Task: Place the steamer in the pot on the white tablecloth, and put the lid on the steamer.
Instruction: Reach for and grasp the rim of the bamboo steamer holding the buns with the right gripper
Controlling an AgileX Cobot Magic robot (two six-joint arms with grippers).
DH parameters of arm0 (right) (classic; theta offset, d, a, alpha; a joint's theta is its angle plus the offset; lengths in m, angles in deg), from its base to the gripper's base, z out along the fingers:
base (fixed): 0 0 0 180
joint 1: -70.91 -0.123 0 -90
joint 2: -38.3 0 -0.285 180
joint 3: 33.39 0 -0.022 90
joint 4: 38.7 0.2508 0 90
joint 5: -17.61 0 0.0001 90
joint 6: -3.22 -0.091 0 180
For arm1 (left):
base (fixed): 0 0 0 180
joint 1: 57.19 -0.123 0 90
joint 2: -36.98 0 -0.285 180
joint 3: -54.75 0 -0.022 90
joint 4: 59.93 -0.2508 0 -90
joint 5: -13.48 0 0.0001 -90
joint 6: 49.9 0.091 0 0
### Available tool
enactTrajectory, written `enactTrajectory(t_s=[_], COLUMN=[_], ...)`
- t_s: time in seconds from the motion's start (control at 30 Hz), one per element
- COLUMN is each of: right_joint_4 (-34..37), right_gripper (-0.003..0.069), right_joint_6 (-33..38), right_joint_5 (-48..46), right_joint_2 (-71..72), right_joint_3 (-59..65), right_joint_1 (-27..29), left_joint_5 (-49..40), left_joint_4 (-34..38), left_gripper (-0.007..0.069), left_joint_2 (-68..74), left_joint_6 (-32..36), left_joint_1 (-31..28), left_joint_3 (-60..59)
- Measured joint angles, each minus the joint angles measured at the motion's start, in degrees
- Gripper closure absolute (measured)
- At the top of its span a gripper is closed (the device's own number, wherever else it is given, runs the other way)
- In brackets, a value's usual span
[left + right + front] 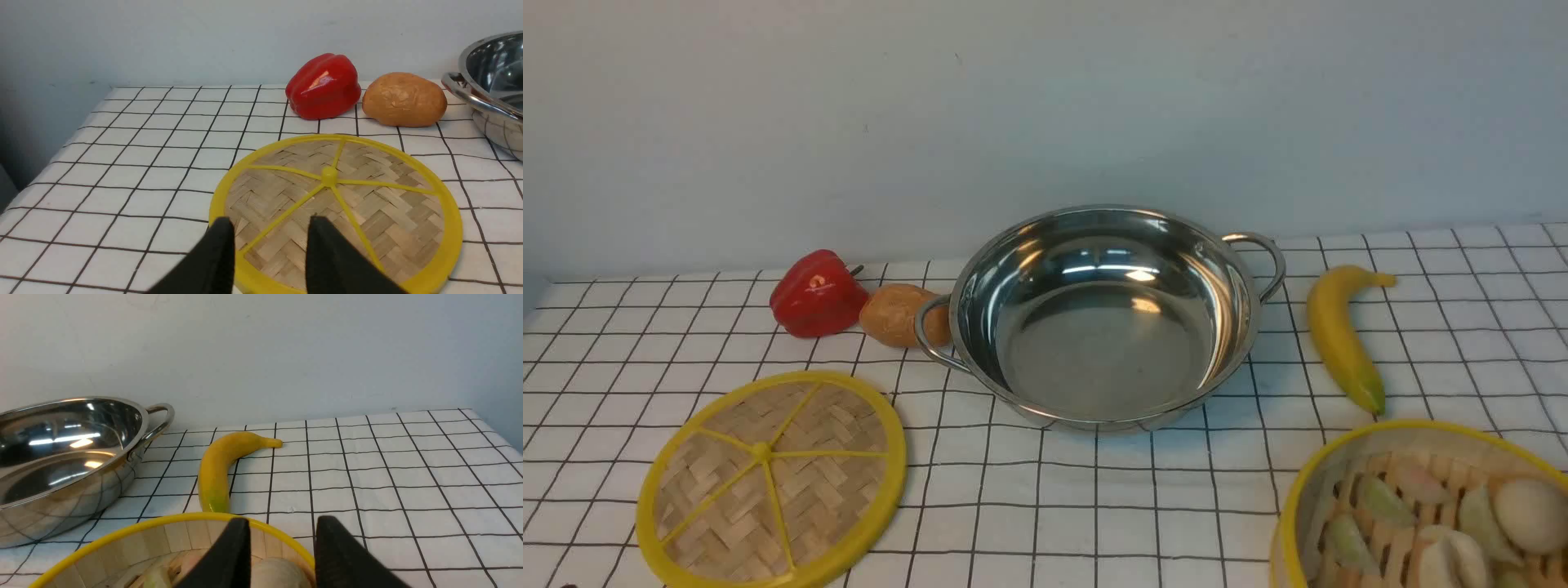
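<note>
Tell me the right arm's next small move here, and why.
Probably lower the right gripper and close it on the steamer: its open jaws are still above the yellow rim, and the pot stands empty.

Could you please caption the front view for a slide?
Empty pot on the white tablecloth, lid near left, filled steamer near right; pepper, potato and banana flank it.

The steamer (pixel 1413 426) is cut off at the front view's lower right corner. Left of centre, a handle of the pot (pixel 1217 278) hides part of the potato (pixel 890 314).
</note>
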Motion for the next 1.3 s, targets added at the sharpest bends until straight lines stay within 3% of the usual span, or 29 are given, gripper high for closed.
enactTrajectory(t_s=[1.0,1.23,1.3], right_joint_4=[0.0,4.8,6.2], right_gripper=[0.0414,0.0414,0.0414], right_joint_6=[0.0,-5.8,-6.2], right_joint_5=[0.0,7.9,6.5], right_joint_2=[0.0,0.0,0.0], right_joint_3=[0.0,-0.4,-3.3], right_joint_1=[0.0,0.0,0.0], left_joint_5=[0.0,0.0,0.0], left_joint_4=[0.0,0.0,0.0], left_gripper=[0.0382,0.0382,0.0382], left_joint_2=[0.0,0.0,0.0], left_joint_6=[0.0,0.0,0.0], left_joint_1=[0.0,0.0,0.0], left_joint_3=[0.0,0.0,0.0])
